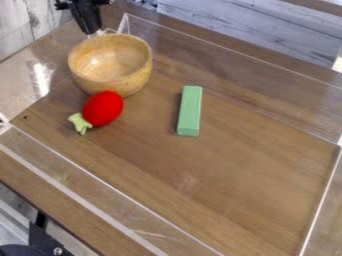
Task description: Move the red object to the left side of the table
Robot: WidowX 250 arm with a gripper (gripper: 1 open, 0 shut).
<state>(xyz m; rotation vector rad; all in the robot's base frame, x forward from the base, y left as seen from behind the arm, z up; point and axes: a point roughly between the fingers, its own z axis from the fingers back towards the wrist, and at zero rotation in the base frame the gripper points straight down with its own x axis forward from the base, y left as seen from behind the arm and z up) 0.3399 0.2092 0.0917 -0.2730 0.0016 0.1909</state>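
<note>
The red object (103, 107), a small round toy fruit with a pale green leafy end (80, 123), lies on the brown wooden table (201, 180) at the left, just in front of the wooden bowl. My gripper (88, 26) is at the top left corner of the view, behind the bowl's far rim and well away from the red object. Its dark fingers stand close together, shut, with nothing visible between them. The upper part of the gripper is cut off by the frame edge.
A light wooden bowl (110, 62) stands at the back left. A green rectangular block (191, 110) lies right of the red fruit. A clear plastic rim (80, 190) runs around the table's edges.
</note>
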